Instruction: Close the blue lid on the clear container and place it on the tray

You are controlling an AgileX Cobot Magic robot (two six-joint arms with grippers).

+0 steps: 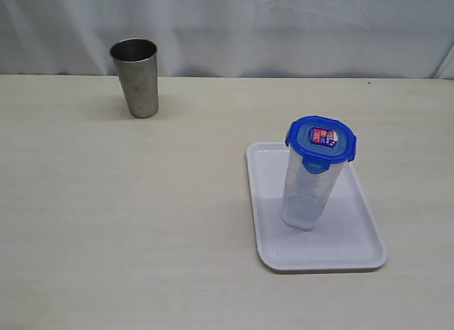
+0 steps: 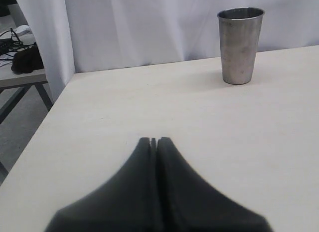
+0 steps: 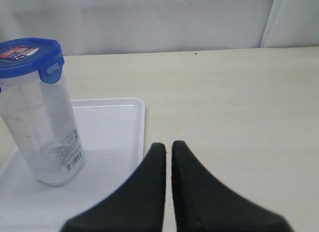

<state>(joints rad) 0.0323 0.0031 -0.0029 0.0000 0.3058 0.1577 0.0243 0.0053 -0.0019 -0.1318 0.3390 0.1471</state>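
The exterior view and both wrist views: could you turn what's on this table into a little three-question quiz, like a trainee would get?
1. Multiple choice: where does the clear container stand? A) on the tray; B) beside it; C) in a gripper.
2. True or false: the blue lid lies apart from the clear container.
3. Fill in: the left gripper and the right gripper are both ____ and hold nothing.

Key: 1 A. 2 False, the lid sits on top of the container. 3 shut.
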